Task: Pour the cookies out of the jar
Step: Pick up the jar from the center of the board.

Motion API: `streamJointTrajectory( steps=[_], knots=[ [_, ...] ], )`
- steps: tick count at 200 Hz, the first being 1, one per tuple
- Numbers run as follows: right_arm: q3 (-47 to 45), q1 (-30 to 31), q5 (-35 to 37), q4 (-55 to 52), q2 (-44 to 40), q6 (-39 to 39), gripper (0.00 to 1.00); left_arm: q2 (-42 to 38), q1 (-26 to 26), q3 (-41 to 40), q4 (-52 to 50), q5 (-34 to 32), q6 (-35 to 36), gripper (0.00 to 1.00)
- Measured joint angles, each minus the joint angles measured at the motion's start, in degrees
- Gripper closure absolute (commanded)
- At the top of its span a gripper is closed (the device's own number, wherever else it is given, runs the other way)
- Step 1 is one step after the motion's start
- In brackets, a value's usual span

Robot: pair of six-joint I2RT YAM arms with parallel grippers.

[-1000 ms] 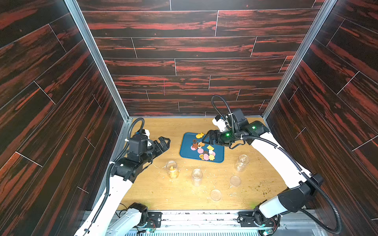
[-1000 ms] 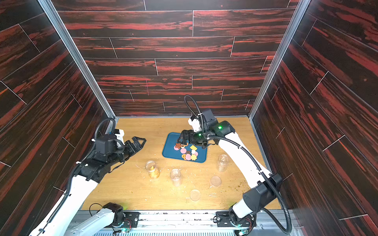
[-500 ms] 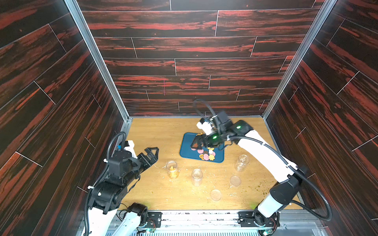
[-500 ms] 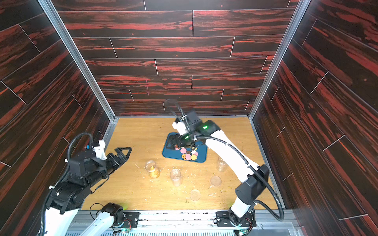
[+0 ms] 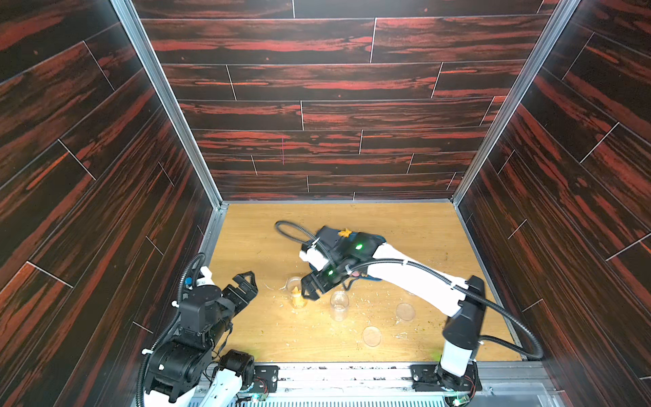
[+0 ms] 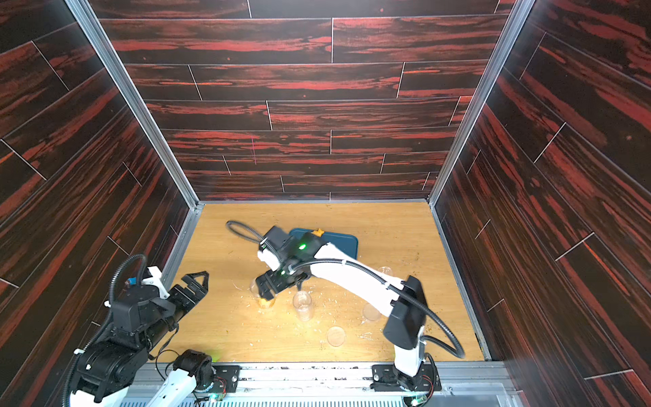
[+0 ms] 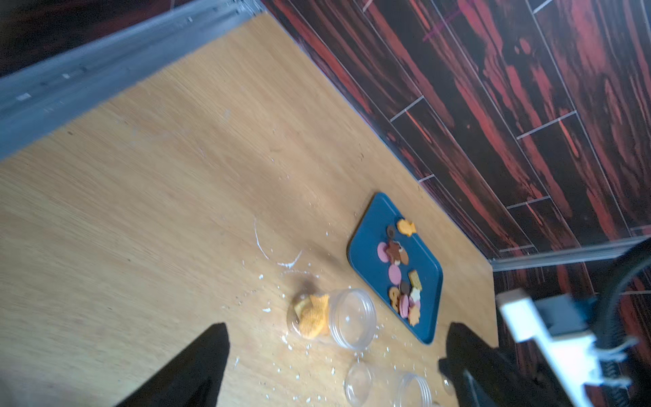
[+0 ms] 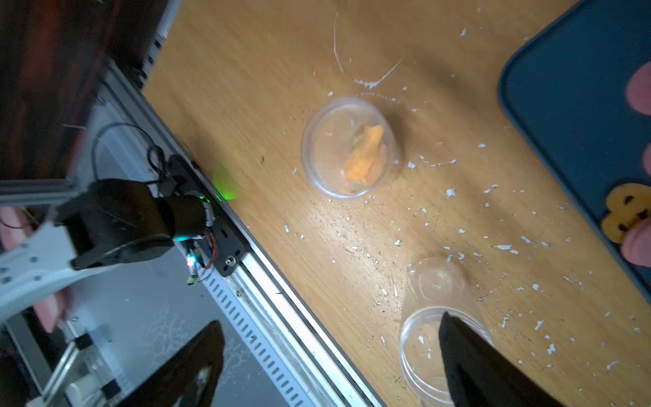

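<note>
In both top views we are seeing the left gripper (image 5: 245, 280) hovering near the left edge of the table (image 5: 405, 229), jaws spread wide and holding nothing. The right gripper (image 5: 310, 290) is hanging just beside the jar (image 5: 297, 296), its jaws also standing apart, with nothing between them. The right arm (image 5: 405, 278) is covering most of the blue tray (image 6: 340, 241); one star cookie (image 6: 318, 232) is showing at its far rim. An empty jar (image 5: 339, 306) is standing near the first, and clear discs (image 5: 405, 312) are lying nearer the front edge.

In the left wrist view we are finding most of the cookies (image 7: 400, 275) lying on the blue tray (image 7: 370, 229), while a few orange cookies (image 7: 311, 319) are sitting inside the unlidded jar (image 7: 352, 317), which is near the blue tray but not touching it.

In the right wrist view the jar (image 8: 334, 141) is standing upright among pale crumbs (image 8: 451, 192), clear of both fingers (image 8: 475, 363). One finger is overlapping the empty jar (image 8: 422, 338) in the picture; we cannot tell whether they are touching.
</note>
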Motion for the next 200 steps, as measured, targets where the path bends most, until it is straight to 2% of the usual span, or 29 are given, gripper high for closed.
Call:
streamJointTrajectory(
  steps=[29,68,157,200],
  knots=[
    [3.69,1.90,2.14,-0.44,4.00,-0.11,0.01,-0.44,0.00,1.81,-3.28,-2.69,0.48,0.00],
    [11.19,2.78,5.01,-1.29,10.12,0.00,0.01,-5.53,0.00,2.95,-7.30,-5.25,0.55,0.00],
    [37.13,2.89,11.78,-12.70,28.74,1.07,0.02,-5.77,0.04,6.21,-11.82,-5.35,3.15,0.00],
    [39.26,2.93,11.78,-16.09,31.71,1.57,0.05,-5.88,0.02,6.21,-12.63,-5.35,3.78,0.00]
  ],
)
